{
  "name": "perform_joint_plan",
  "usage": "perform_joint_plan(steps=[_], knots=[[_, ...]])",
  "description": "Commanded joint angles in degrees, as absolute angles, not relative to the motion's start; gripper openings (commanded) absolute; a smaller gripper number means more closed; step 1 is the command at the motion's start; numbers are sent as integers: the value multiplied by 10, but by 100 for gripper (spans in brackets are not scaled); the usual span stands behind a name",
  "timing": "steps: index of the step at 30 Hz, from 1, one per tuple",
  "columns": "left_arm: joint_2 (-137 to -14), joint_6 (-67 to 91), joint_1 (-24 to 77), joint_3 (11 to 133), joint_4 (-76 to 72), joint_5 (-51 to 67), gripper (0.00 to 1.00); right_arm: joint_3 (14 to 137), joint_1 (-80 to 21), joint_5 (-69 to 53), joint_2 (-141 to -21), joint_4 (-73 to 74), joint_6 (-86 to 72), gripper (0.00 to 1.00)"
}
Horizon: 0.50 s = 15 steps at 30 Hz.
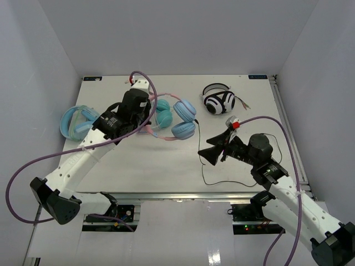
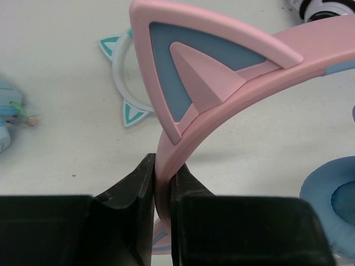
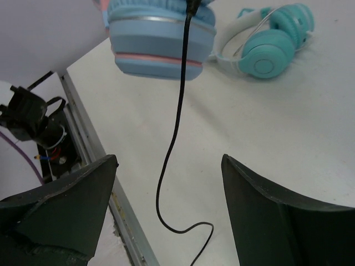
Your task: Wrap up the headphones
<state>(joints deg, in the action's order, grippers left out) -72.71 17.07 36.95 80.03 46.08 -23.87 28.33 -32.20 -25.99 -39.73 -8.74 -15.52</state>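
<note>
Grip status, left side: my left pincer (image 2: pixel 162 178) is closed narrow on the pink headband (image 2: pixel 233 94) of the headphones (image 1: pixel 183 119), just below one cat ear. The band stands on edge between the jaws. I judge this hold serves as an anchor, keeping the frame steady and the light blue ear cups off to the side so the cable (image 3: pixel 176 116) has room to be wound.

Right side: my right pincer (image 3: pixel 169 160) stands wide and holds nothing. It hovers above the surface (image 1: pixel 166 166) with the thin black cable running between its fingers but touching neither. The cable drops from the ear cup (image 3: pixel 161 44) and trails in loose curves across the surface toward the near edge. That placement suits a pinch on the slack.

The headphones hang left of centre above the surface, close beside the teal cat-ear pair (image 1: pixel 162 111). A bulky blue pair (image 1: pixel 77 122) lies far left and a black-and-white pair (image 1: pixel 219 102) lies to the right, both apart from the work.

Finding: wrapping has not begun, since the cable lies fully uncoiled.
</note>
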Motion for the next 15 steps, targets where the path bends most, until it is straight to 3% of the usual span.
perform_joint_plan(steps=[1, 7, 15], knots=[[-699, 196, 367, 852, 420, -180, 0, 263, -356, -302, -415, -203, -127, 82], [-683, 210, 366, 866, 420, -169, 0, 234, -371, -280, -458, -246, -104, 77], [-685, 231, 365, 909, 429, -187, 0, 168, -395, -273, -510, -368, -126, 57]])
